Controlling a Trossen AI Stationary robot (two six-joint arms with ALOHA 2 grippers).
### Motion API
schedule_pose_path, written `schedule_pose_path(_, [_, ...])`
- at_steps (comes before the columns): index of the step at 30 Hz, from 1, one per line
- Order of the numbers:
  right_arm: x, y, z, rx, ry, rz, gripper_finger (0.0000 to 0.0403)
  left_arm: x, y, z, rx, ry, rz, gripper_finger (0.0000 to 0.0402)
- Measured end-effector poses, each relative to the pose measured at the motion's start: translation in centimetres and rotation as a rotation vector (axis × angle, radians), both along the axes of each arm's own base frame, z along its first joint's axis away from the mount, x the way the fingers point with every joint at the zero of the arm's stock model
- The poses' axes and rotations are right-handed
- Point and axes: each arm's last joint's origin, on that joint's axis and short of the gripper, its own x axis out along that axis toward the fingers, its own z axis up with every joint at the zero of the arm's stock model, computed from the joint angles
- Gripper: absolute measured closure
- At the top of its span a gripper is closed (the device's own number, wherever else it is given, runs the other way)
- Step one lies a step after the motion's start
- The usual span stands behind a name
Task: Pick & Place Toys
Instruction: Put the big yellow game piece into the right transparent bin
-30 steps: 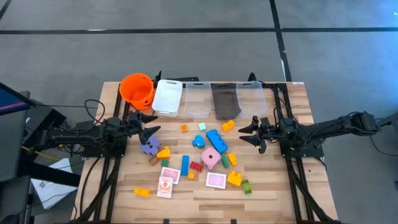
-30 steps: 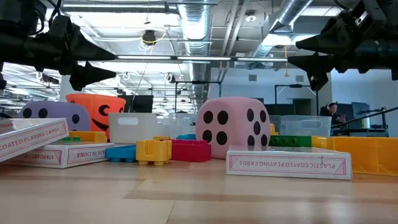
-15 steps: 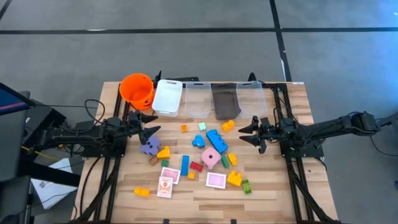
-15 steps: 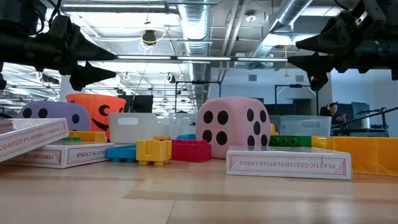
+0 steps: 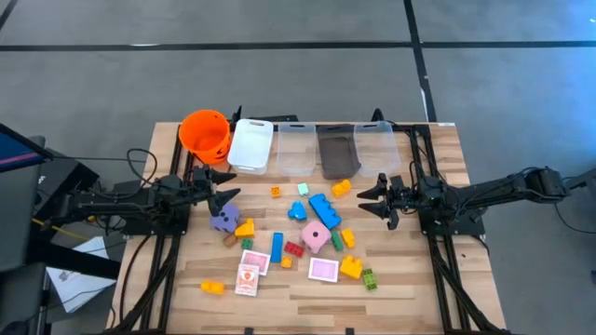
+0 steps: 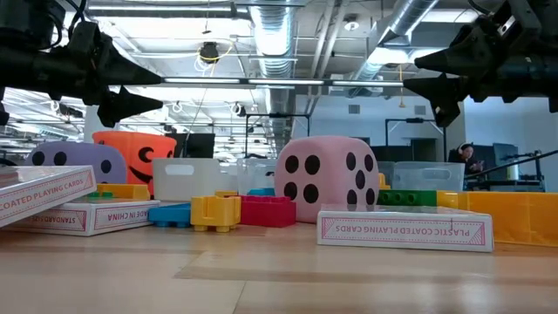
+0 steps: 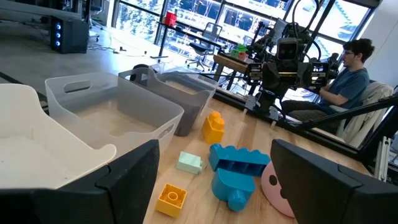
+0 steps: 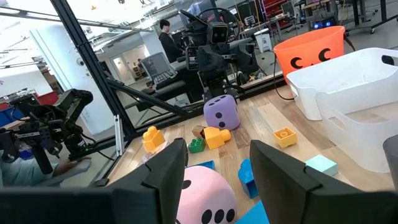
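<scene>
Wooden table (image 5: 410, 288) carries a row of containers along its far edge: orange bucket (image 5: 205, 133) at the left end, then a white bin (image 5: 250, 144), a clear bin (image 5: 297, 149), a dark bin (image 5: 334, 151) and another clear bin (image 5: 376, 146); toys lie scattered in the middle, between the two arms. Left gripper (image 5: 223, 187) hangs above the table's left side, near the bucket & white bin, fingers spread wide, nothing between them; purple die (image 5: 223, 220) sits just beside it on the near side, w/ a yellow brick (image 5: 245, 228) touching the die. Right gripper (image 5: 369, 201) hangs above the right side, fingers partly apart, empty; orange brick (image 5: 341, 187) lies near it toward the bins, and the blue bricks (image 5: 321, 208) lie between the two grippers. Pink die (image 5: 315, 236) sits mid-table, red brick (image 5: 294, 248) and upright-lying blue bar (image 5: 277, 246) beside it; card boxes (image 5: 254, 261) lie toward the near edge, another (image 5: 323, 270) further right; yellow brick w/ green one (image 5: 370, 278) at the near right; lone orange brick (image 5: 212, 288) at near left. Low view: pink die stands behind a card box (image 6: 405, 228); neither gripper touches any toy. Left wrist view: a person (image 7: 346, 74) sits beyond the table.
</scene>
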Motion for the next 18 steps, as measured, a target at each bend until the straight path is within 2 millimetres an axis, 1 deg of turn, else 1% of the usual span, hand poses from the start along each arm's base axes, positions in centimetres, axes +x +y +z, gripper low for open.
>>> schedule_pose_path(8, [0.0, 0.0, 0.0, 0.0, 0.0, 0.0, 0.0227, 0.0, 0.0, 0.0, 0.0, 0.0, 0.0, 0.0101])
schedule_pose_path(13, [0.0, 0.02, 0.0, 0.108, 0.002, 0.011, 0.0227, 0.0, 0.0, -0.01, 0.0, 0.001, 0.0, 0.0101])
schedule_pose_path(18, [0.0, -0.01, 0.0, 0.122, 0.003, 0.009, 0.0227, 0.0, 0.0, 0.0, 0.0, 0.0, 0.0, 0.0101])
